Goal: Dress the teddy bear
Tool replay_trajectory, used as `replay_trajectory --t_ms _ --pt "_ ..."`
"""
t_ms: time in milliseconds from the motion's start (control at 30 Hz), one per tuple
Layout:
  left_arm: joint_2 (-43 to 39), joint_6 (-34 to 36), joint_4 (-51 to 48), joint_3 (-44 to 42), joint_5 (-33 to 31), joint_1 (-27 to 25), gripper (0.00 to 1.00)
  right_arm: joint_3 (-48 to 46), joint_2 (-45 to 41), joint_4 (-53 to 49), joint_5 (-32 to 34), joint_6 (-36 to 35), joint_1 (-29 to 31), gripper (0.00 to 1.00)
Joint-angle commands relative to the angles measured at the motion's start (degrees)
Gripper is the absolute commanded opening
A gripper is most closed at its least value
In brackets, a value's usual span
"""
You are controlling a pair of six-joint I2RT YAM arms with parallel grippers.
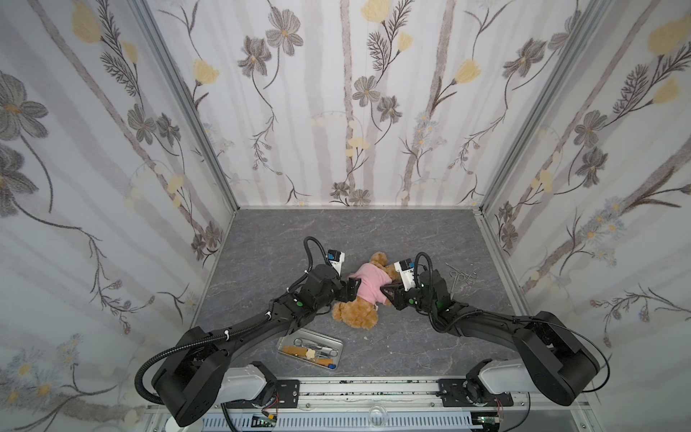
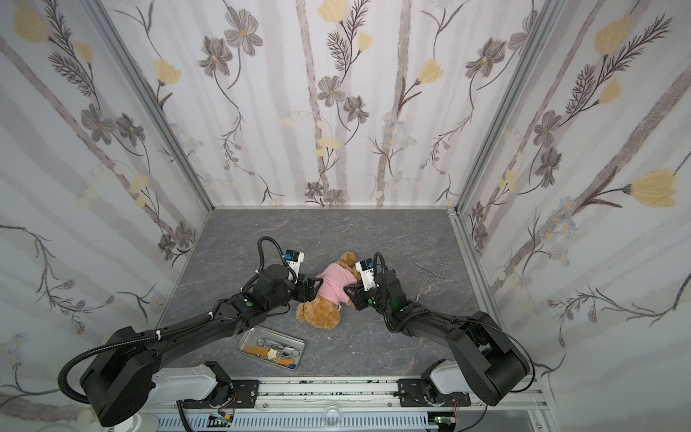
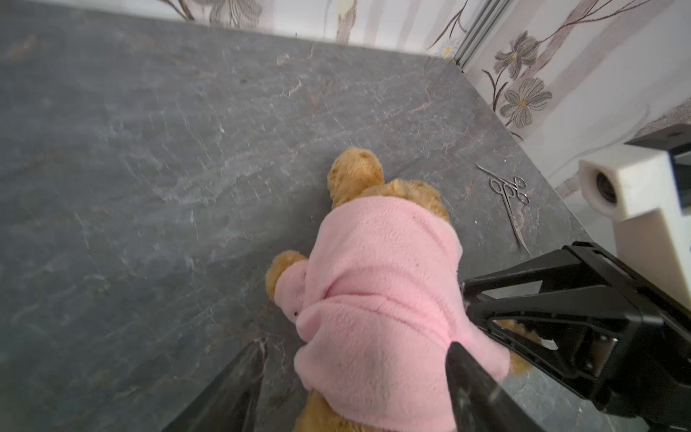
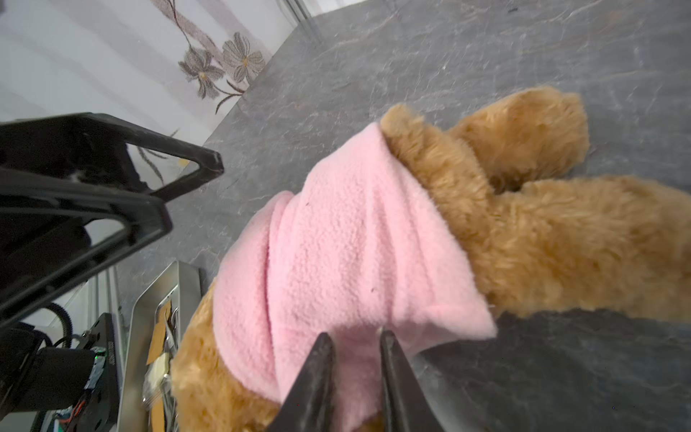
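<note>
Fingers of my left gripper stood wide apart, straddling the dressed body of the teddy bear near its head end, and held nothing. My right gripper had its fingers almost together w/ nothing pinched between them yet, at the side of the pink shirt near the hem.

The bear lay flat on the grey table, approx. mid, between both arms, head toward the tray, legs toward the back wall. The shirt already covered the torso, and one paw came out of a sleeve. The other sleeve I couldn't see.

So I judged the dressing nearly done; the step in hand was pulling & straightening the shirt. The next move prob. needed the right side to draw the hem gently toward the legs, while the left closed on the body to stop it sliding.

The tray was metal, just beside the bear's head. Inside were scissors-type tools, brownish strips, a small cream piece and sth. blue. One more pair of forceps lay loose on the table, in no container.
</note>
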Motion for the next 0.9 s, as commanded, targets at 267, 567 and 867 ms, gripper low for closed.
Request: replay_trajectory --t_ms 267,567,867 --pt "-8.25 4.97 -0.27 -3.36 -5.29 2.60 0.82 -4.85 -9.26 7.36 2.87 7.43 4.91 0.39" --pt "-6.58 4.90 0.00 -4.00 2.08 1.04 0.83 3.10 -5.39 0.24 -6.58 9.95 -2.90 0.38" --pt "-5.91 4.90 0.00 -5.34 2.28 -0.23 0.84 7.05 3.63 2.43 -11.50 9.96 -3.14 0.24"
